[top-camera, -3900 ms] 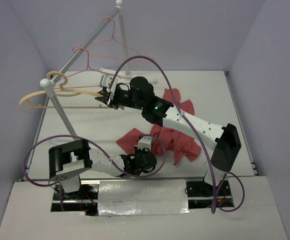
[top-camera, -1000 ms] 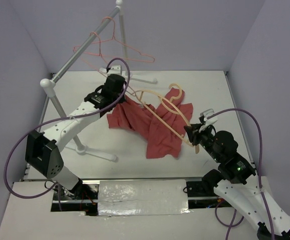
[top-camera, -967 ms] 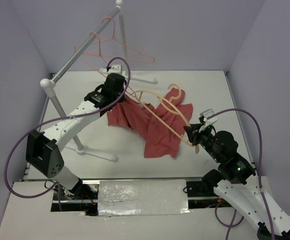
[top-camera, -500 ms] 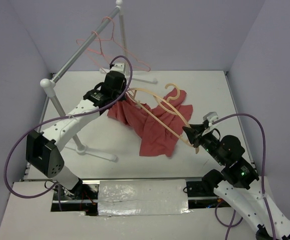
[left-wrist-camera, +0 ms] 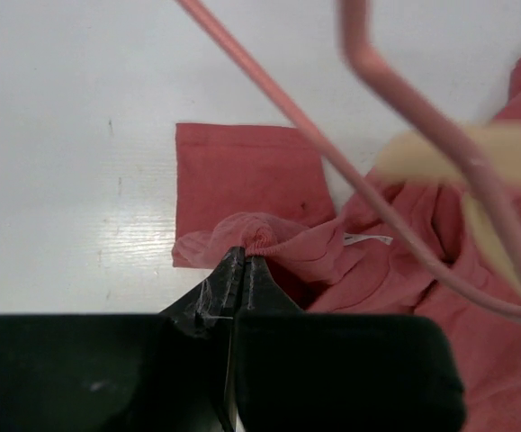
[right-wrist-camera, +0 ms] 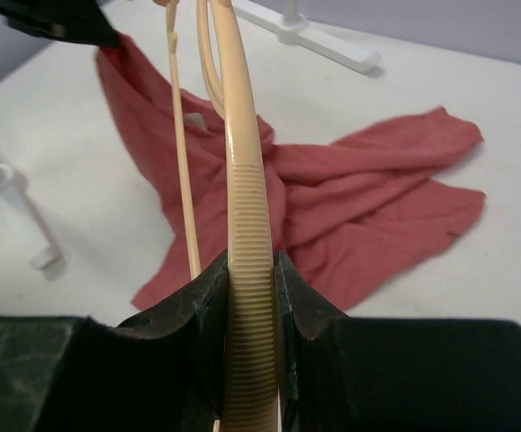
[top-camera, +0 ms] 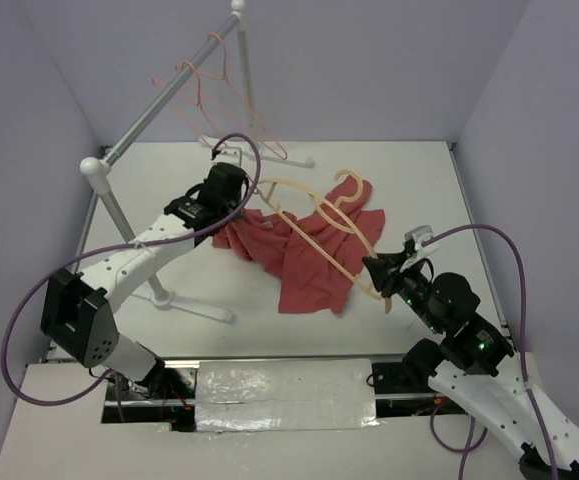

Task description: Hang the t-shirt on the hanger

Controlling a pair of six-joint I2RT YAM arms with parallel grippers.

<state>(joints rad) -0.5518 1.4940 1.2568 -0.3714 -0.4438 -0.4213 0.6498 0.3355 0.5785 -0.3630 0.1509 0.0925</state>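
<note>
The faded-red t-shirt (top-camera: 309, 265) lies crumpled on the table, one edge lifted. My left gripper (top-camera: 235, 207) is shut on a bunched fold of it near the collar (left-wrist-camera: 258, 236), and the white neck label (left-wrist-camera: 368, 239) shows just right of the pinch. The beige hanger (top-camera: 314, 228) slants above the shirt with its hook (top-camera: 345, 182) at the far side. My right gripper (top-camera: 377, 270) is shut on the hanger's ribbed near end (right-wrist-camera: 247, 261). The shirt spreads beyond it (right-wrist-camera: 359, 198). The hanger's far end reaches close to the left gripper (left-wrist-camera: 476, 148).
A clothes rack stands at left, with a grey rail (top-camera: 159, 100) and white feet (top-camera: 184, 300). Thin pink wire hangers (top-camera: 231, 100) hang on the rail, and one crosses the left wrist view (left-wrist-camera: 404, 99). A rack foot lies at the far side (right-wrist-camera: 305, 31). Walls enclose the table.
My left gripper has drawn the shirt's lifted edge farther away and higher. My right gripper has shifted a long way with the hanger. The wire hangers have swung along the rail.
</note>
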